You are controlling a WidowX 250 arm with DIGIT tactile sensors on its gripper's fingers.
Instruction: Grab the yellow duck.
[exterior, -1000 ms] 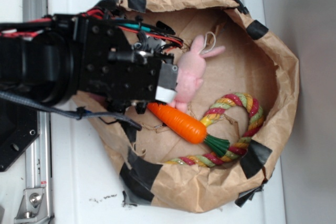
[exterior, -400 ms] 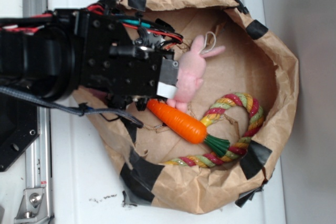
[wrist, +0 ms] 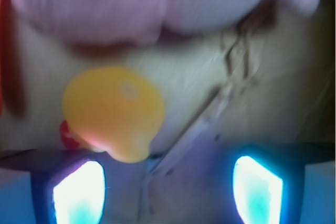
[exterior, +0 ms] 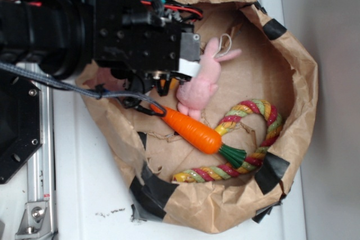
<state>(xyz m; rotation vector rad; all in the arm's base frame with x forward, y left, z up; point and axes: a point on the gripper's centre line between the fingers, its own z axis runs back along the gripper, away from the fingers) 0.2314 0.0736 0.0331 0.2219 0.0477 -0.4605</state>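
My fingers stand wide apart with nothing between them; through my wrist camera I see the two lit pads low at either side and bare brown paper in the gap. The yellow duck sits on the paper floor of the bag, just above and slightly inside my left-hand pad, with its red beak peeking out at its lower left. The pink bunny lies close beyond it, and the carrot is off to one side. From the outside view my own body hides the duck almost entirely; only a small orange-yellow glimpse shows beneath me.

I judge the duck to be light, hollow and squashy, with a smooth skin that may squirt out of a pinch. I would take it across the widest part of its round body, not the beak, and centre myself over it first, since it sits off to one side. The bunny is near enough to be caught by mistake.
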